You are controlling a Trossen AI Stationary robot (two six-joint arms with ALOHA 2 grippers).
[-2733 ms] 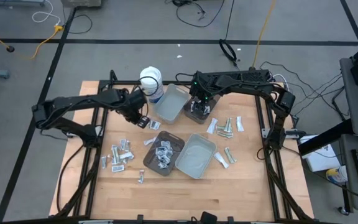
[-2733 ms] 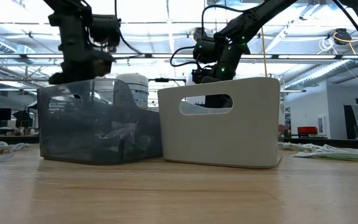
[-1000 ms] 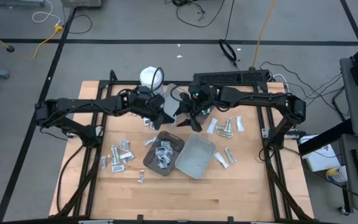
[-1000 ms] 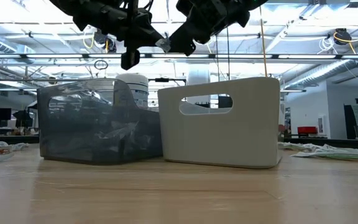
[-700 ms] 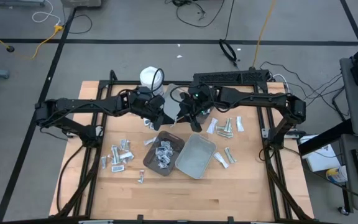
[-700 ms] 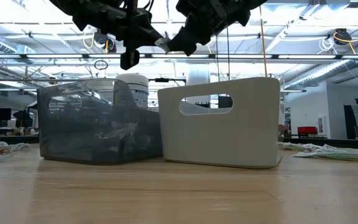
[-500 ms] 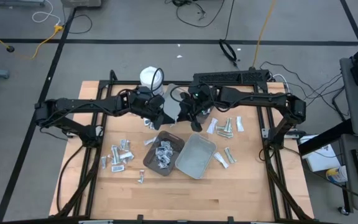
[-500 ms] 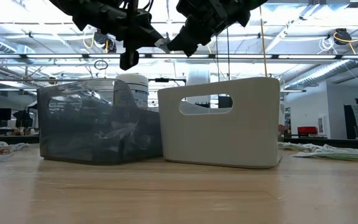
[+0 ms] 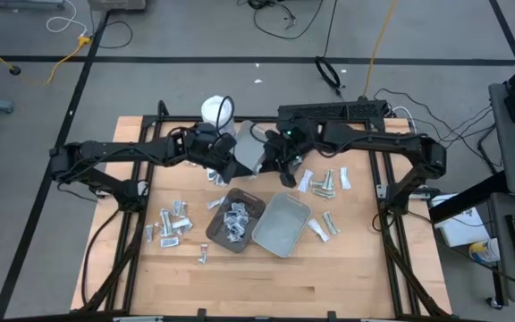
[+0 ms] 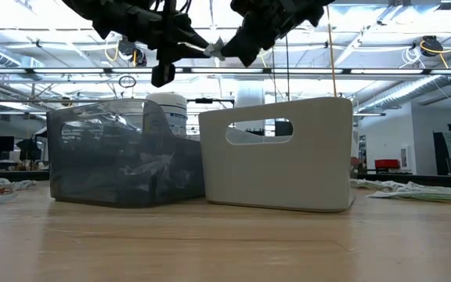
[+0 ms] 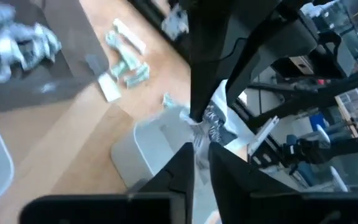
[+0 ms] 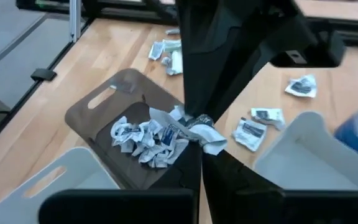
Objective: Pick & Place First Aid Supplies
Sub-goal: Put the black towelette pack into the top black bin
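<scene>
A small crumpled white and silvery packet [image 10: 214, 48] of the first aid supplies hangs in the air high above the trays. Both grippers meet at it. My left gripper [image 10: 203, 45] comes from the table's left and my right gripper [image 10: 227, 48] from its right. Only my right gripper is shut on one end of the packet. More supplies lie in the brown tray [image 9: 223, 234], and loose ones lie on the table at the left [image 9: 173, 224] and right [image 9: 325, 183]. My left gripper has the packet's near end [image 11: 200, 142] between its two fingertips. Its fingers slant down from the table's left. The packet is lifted clear of everything. My right gripper pinches the packet's other end [image 12: 199, 132] between its two fingertips. Its fingers slant down from the table's right, facing the left gripper. The packet sits crumpled between the two grippers.
A pale grey tray [image 9: 280, 224] stands beside the brown one in the middle. Another grey tray [image 9: 250, 150] lies under the grippers at the far side, and a white round tub [image 9: 215, 109] stands behind it. The strip along the near edge of the table holds nothing.
My right gripper has shut on the packet that my left gripper held up. The packet has then shifted a little up and toward the table's right along with it. My left gripper has moved up and sideways.
</scene>
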